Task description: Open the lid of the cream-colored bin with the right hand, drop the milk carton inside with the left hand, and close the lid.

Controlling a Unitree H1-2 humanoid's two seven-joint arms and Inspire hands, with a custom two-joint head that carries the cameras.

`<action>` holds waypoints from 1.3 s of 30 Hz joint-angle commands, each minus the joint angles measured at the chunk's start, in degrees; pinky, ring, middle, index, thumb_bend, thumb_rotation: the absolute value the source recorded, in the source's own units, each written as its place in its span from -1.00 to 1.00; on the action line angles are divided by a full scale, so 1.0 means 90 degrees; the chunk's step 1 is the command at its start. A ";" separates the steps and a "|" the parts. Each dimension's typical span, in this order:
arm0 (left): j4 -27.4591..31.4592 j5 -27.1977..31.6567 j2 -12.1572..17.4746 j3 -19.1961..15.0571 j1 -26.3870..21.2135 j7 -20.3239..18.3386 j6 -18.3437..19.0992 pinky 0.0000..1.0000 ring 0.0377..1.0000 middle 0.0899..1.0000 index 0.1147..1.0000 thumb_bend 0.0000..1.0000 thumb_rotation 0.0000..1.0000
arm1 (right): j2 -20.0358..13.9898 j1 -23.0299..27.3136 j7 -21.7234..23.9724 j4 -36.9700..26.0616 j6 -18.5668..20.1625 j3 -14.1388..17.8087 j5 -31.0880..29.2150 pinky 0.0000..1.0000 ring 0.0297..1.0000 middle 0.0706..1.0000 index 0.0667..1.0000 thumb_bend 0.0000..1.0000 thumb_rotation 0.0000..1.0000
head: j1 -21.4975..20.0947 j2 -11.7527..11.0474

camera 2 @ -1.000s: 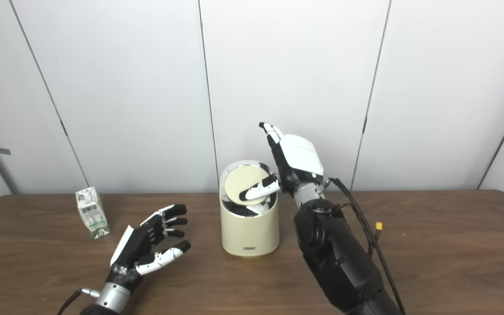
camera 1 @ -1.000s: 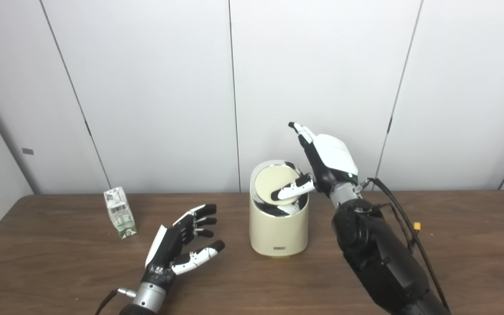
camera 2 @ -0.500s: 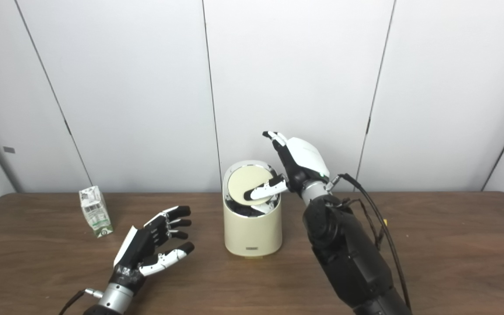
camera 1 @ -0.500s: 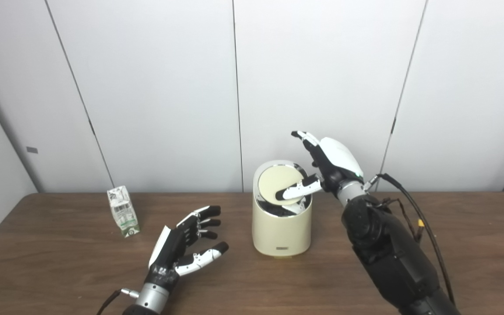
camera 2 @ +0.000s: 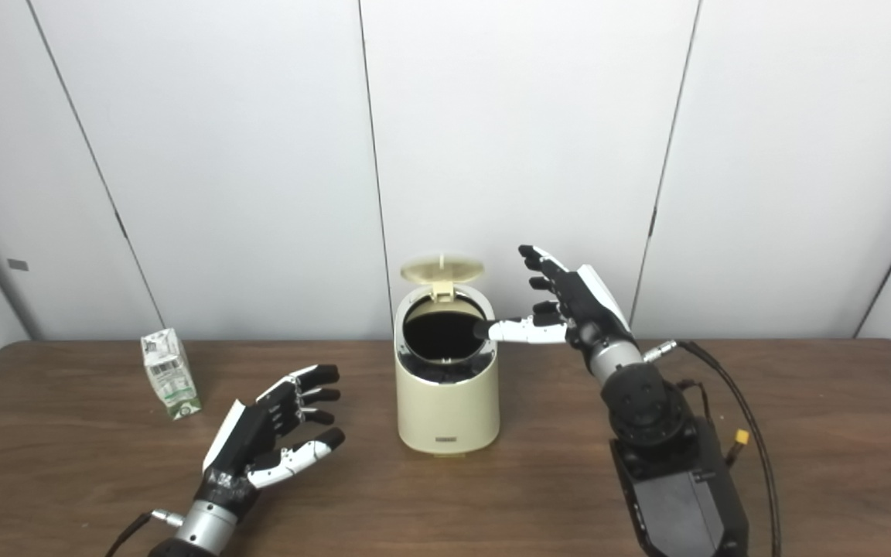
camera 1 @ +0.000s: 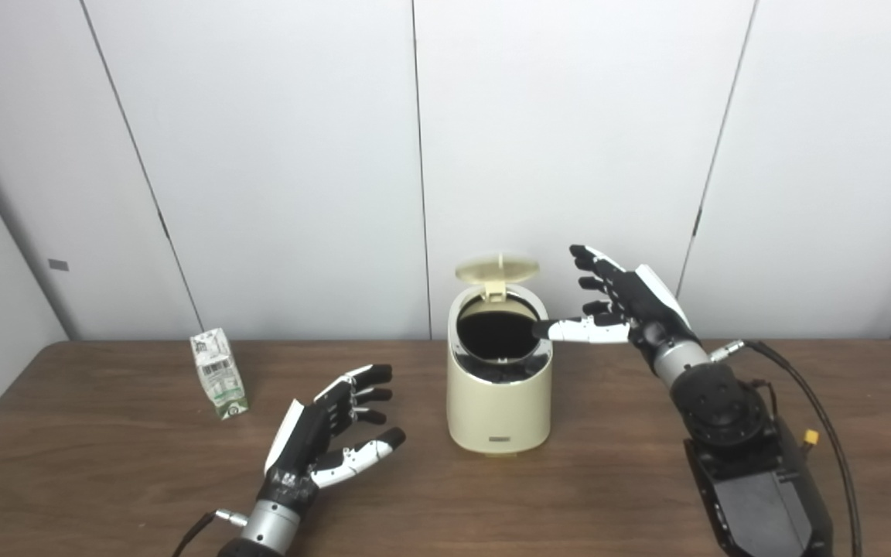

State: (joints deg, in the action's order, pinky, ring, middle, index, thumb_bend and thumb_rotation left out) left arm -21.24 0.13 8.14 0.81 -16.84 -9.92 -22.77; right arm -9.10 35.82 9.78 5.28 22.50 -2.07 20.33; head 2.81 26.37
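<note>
Wood-grain table (camera 1: 105, 464) — round cream bin (camera 1: 499, 402), lid (camera 1: 496, 268) upright — both hands' fingers (camera 1: 353, 383) spread, empty.

My left hand (camera 1: 322, 445) is black on the fingers and palm, with a white back panel and a white thumb tipped in black. My right hand (camera 1: 627, 305) shows the same scheme. The bin (camera 1: 499, 394) is cream with a black interior; its lid (camera 1: 496, 268) is cream too. The milk carton (camera 1: 216, 374) is white with green print and grey markings. The table (camera 1: 105, 464) is dark brown wood grain. The wall panels (camera 1: 275, 155) are plain white with dark seams.
</note>
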 commanded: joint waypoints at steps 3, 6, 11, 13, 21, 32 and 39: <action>-0.0470 -0.0017 -0.0100 0.0073 0.0452 0.0050 -0.0033 0.31 0.53 0.63 0.62 0.37 -0.49 | -0.0088 -0.0162 -0.0285 -0.0218 -0.0753 0.0171 -0.0390 0.44 0.77 0.86 0.85 0.39 -0.52 | -0.0002 -0.0002; -0.0431 -0.0045 -0.0104 0.0070 0.0460 0.0081 0.0000 0.31 0.53 0.62 0.62 0.37 -0.49 | -0.0066 -0.0476 -0.0318 -0.0340 -0.0923 0.0281 -0.0665 0.60 0.83 0.90 0.89 0.39 -0.49 | 0.0005 -0.0005; -0.0433 -0.0004 -0.0093 0.0064 0.0448 0.0054 -0.0010 0.30 0.52 0.62 0.63 0.34 -0.53 | -0.0125 -0.1003 -0.0386 -0.0656 -0.1061 0.0247 -0.0711 0.65 0.81 0.84 0.86 0.47 -0.39 | 0.0028 -0.0015; -0.0431 0.0005 -0.0092 0.0064 0.0442 0.0046 0.0009 0.30 0.52 0.62 0.62 0.34 -0.54 | -0.0143 -0.1202 -0.0460 -0.0827 -0.1072 0.0171 -0.0588 0.58 0.79 0.82 0.85 0.51 -0.39 | 0.0040 -0.0023; -0.0429 0.0057 -0.0098 0.0068 0.0433 -0.0005 0.0036 0.31 0.51 0.61 0.63 0.36 -0.54 | -0.0326 -0.1745 -0.0564 -0.1102 -0.1318 -0.0159 -0.0208 0.44 0.72 0.81 0.86 0.71 -0.37 | 0.0095 -0.0044; -0.0468 0.0055 -0.0100 0.0093 0.0389 -0.0048 -0.0002 0.32 0.47 0.56 0.61 0.36 -0.53 | -0.0256 -0.2227 -0.0827 -0.0858 -0.1974 -0.0083 -0.0333 0.40 0.77 0.84 0.87 0.81 -0.51 | 0.0697 -0.0159; -0.0956 0.0027 -0.0307 0.0177 0.0249 -0.0010 -0.0186 0.28 0.43 0.50 0.61 0.38 -0.61 | -0.0391 -0.2406 -0.0773 -0.0844 -0.2155 0.0039 -0.0488 0.51 0.80 0.88 0.90 0.63 -0.70 | 0.1659 -0.0584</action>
State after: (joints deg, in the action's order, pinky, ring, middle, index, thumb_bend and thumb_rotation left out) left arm -25.04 0.24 7.74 1.18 -18.98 -10.26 -23.70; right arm -11.64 13.36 3.53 -1.08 5.08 -2.52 16.46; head 17.66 21.19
